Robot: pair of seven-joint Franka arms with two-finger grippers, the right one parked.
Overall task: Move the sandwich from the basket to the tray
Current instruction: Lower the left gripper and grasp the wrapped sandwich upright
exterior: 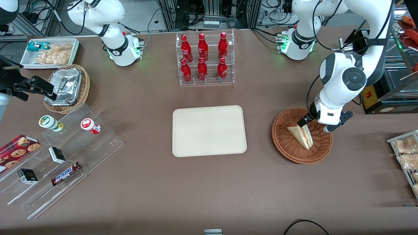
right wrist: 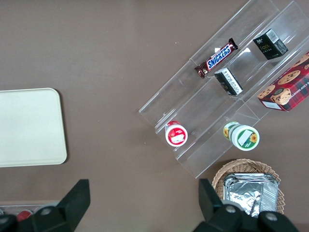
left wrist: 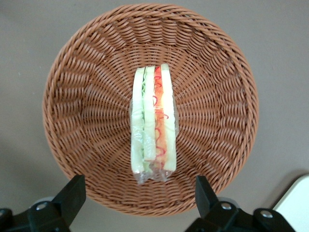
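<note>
While hovering low over the basket, holds the jaws wide apart, gripping nothing. Looks like a deliberate line-up: one finger to each side of the wedge, with room to drop past the bread before closing.

Starting with the largest: brown counter under everything. Cream tray flat and bare, well away from the jaws toward the parked arm's end, probably left free as the landing spot. Round reddish-brown basket directly beneath the jaws. Sandwich in the basket's middle, resting on its bread slope with the layered edge up and wrapped in clear film. Sits just below the jaws in the front view. Not yet touched, by the look of it.

Around: rack of red bottles farther from the front camera than the tray, off the direct line from jaws to tray. Clear stepped stand with snacks well out at the parked arm's end. Snack packets well away from the jaws at the working arm's end. Only likely snag: the basket's raised rim, so lift first, then carry across.
</note>
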